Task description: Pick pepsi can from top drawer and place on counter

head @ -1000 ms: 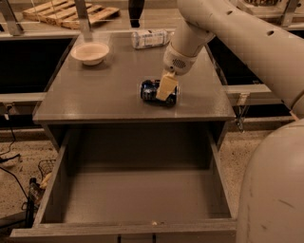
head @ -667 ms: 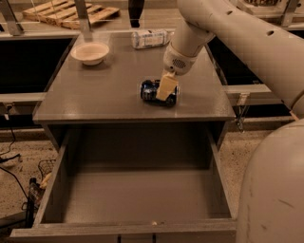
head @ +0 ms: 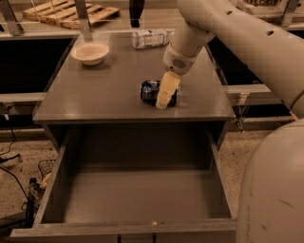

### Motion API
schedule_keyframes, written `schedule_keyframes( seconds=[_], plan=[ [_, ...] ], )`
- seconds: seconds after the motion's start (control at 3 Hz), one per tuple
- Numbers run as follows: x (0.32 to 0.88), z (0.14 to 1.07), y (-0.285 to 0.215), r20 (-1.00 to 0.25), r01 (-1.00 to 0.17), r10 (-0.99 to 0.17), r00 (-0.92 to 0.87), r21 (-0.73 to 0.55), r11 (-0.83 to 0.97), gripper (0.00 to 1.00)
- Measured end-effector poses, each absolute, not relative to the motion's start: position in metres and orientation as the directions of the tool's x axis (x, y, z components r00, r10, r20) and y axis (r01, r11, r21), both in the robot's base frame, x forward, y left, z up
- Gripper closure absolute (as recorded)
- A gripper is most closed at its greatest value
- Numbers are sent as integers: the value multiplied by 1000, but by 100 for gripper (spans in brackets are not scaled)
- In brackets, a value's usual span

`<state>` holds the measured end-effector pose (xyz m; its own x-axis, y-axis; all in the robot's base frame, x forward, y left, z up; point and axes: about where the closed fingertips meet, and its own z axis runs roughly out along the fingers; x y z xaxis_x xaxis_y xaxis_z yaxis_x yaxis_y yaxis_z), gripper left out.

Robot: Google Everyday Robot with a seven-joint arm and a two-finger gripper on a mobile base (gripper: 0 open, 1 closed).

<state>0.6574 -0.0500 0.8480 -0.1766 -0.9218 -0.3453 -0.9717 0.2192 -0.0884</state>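
The pepsi can (head: 149,91) lies on its side on the counter (head: 104,92), near the front edge, right of the middle. My gripper (head: 164,93) comes down from the upper right and sits right at the can, covering its right part. The top drawer (head: 137,197) is pulled fully open below the counter, and its grey floor shows nothing in it.
A pale bowl (head: 90,51) stands at the counter's back left. A clear plastic bottle with a white label (head: 150,38) lies at the back middle. A wooden pallet (head: 71,13) lies on the floor behind. My arm's white body fills the right side.
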Motion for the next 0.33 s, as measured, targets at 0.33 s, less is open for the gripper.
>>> schedule_keyframes(
  seconds=[0.33],
  plan=[
    [657,848,-50,-345,-972,-922,-177,-88,219,0]
  ],
)
